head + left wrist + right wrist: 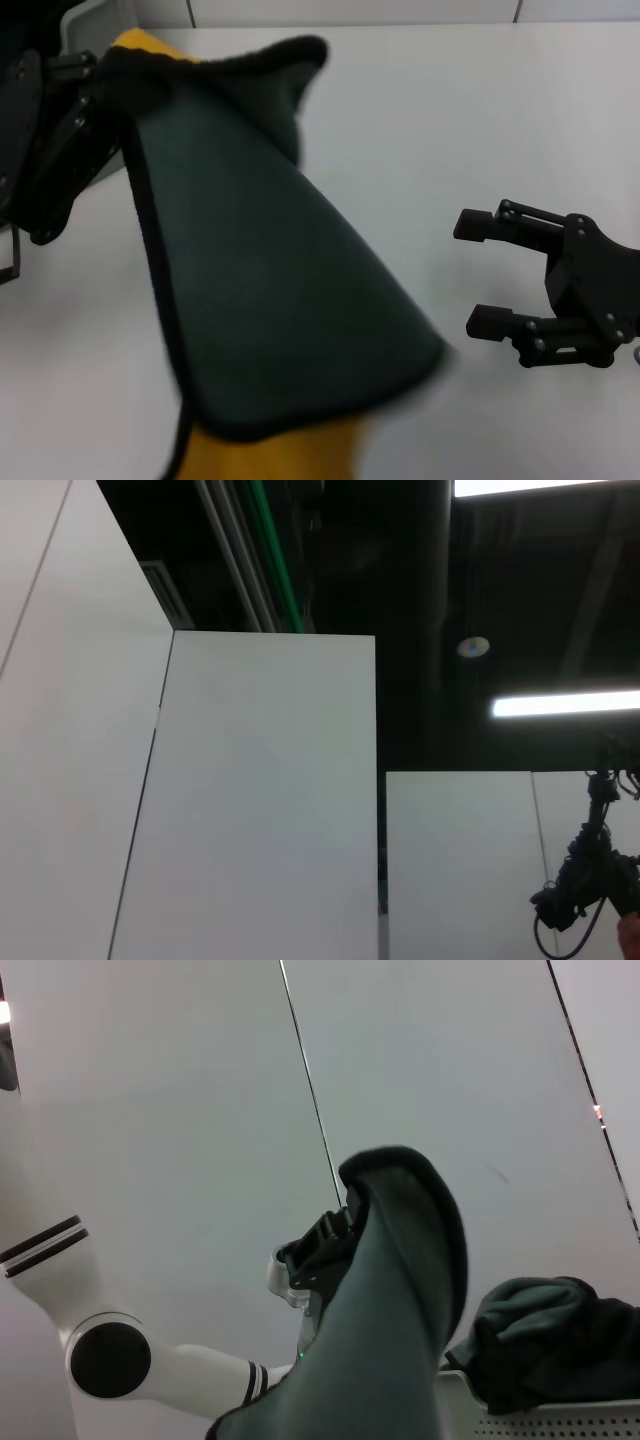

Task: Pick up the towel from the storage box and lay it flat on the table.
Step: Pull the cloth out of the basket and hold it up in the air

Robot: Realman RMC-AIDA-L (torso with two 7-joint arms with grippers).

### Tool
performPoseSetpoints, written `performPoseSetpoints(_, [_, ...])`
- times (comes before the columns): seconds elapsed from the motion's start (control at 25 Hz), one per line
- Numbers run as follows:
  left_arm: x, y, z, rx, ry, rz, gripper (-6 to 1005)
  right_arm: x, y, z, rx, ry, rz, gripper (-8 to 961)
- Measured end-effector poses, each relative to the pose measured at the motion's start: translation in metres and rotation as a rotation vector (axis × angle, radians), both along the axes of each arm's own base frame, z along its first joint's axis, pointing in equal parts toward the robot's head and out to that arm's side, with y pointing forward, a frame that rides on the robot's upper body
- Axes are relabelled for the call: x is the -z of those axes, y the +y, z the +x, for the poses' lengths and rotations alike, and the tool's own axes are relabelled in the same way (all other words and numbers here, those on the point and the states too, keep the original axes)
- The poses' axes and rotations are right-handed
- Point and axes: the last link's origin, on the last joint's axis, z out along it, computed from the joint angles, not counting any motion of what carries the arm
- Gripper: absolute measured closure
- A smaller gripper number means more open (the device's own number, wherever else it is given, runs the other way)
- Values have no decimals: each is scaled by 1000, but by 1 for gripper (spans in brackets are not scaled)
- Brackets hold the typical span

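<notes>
The left gripper (pixel 100 75) is holding the towel (pixel 270 290) aloft at the robot's left, its fingers clamped on the cloth's upper corner. The towel is hanging down from that grip as a long drape, its dark green face turned toward the head camera, its black stitched border running down the left edge, and its yellow side showing at the top corner and again at the bottom of the view. Its lower part is blurred, and whether that end is touching the table (pixel 480 120) cannot be told.

The storage box (pixel 85 30) is showing only as a pale grey corner behind the left arm at the upper left; in the right wrist view its perforated rim (pixel 540 1410) is appearing with a second dark cloth (pixel 545 1335) heaped on it, beside the lifted towel (pixel 390 1310).

The right gripper (pixel 480 275) is hovering over the bare white table at the robot's right, well apart from the towel, its two fingers spread wide and holding nothing.
</notes>
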Motion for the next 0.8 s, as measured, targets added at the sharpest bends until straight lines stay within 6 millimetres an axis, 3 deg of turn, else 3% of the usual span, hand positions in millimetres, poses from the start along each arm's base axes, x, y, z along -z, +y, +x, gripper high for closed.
performPoseSetpoints(0.4, [20,1,-1,26,110,-82,985,-3,3,-15,-64,61,18,84])
performPoseSetpoints(0.8, [39,11,7,54,132,-137,981,4,22,-37,-102,54,54,85])
